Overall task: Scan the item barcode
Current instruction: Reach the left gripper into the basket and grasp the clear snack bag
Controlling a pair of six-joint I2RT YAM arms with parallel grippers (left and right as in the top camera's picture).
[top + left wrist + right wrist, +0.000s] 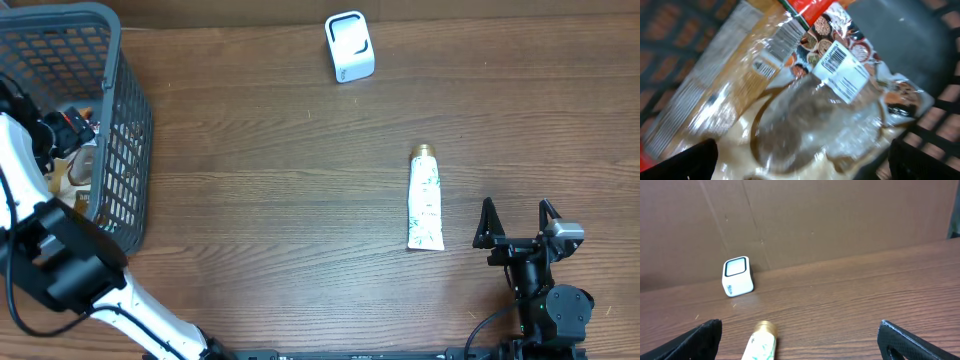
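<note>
Packet (830, 100), clear plastic, white barcode label (842, 70) turned upward: lodged inside the grey mesh basket (130, 150) at the left edge of the table (280, 180). Left gripper (805, 165): held close over the packet, fingers spread wide, nothing clasped. Tube (425, 200), white, gold-capped: laid flat right of centre, cap pointed toward the white scanner (349, 46) at the far edge. Right gripper (517, 222): held well above the table, off to the right of the tube, fingers apart, empty.
</note>
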